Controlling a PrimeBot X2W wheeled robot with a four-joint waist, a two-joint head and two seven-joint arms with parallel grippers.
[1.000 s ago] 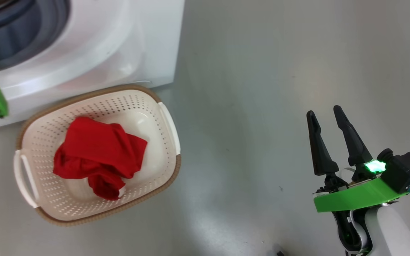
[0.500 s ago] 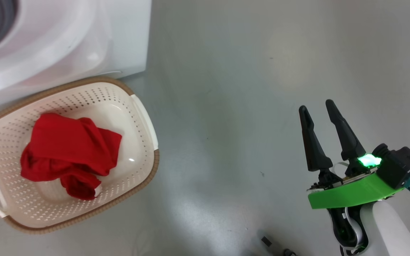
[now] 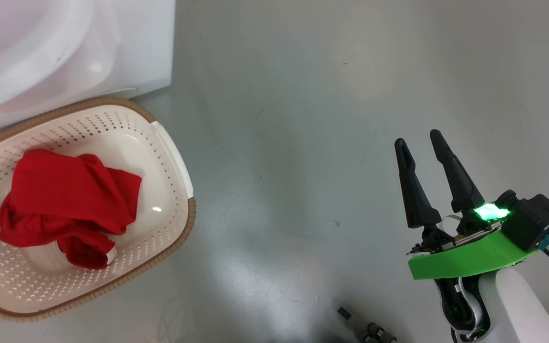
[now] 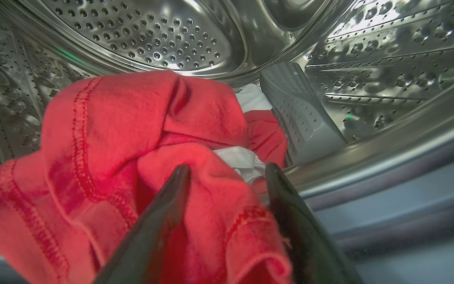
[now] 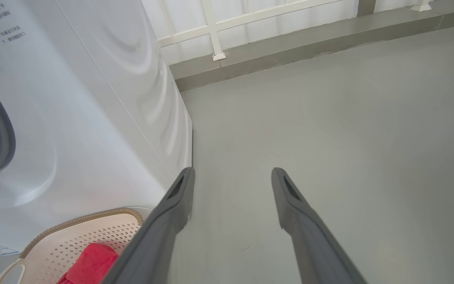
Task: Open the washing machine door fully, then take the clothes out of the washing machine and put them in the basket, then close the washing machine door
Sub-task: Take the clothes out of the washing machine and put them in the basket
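A red garment [image 3: 65, 200] lies crumpled in the cream basket [image 3: 172, 157] on the floor, just in front of the white washing machine [image 3: 65, 47]. Inside the steel drum [image 4: 164, 31], more red clothes [image 4: 132, 118] with a white patch lie heaped at the drum's mouth. My left gripper [image 4: 227, 167] is open there, a fold of the red fabric lying between its two fingers. My right gripper [image 3: 417, 137] hovers open and empty over bare floor, far right of the basket. In the right wrist view the right gripper [image 5: 233, 170] points past the washing machine [image 5: 93, 98] and the basket [image 5: 81, 219]. The washing machine door is out of view.
Grey floor [image 3: 279, 143] stretches between the basket and my right arm. A grey ribbed paddle [image 4: 298, 110] stands in the drum right of the clothes. A low ledge with a white railing [image 5: 250, 51] runs behind the machine. Small dark parts [image 3: 370, 328] lie near the head view's bottom edge.
The head camera has turned, so the basket and washing machine have slid left in the picture and the green part of my left arm has left it. The right gripper holds its pose.
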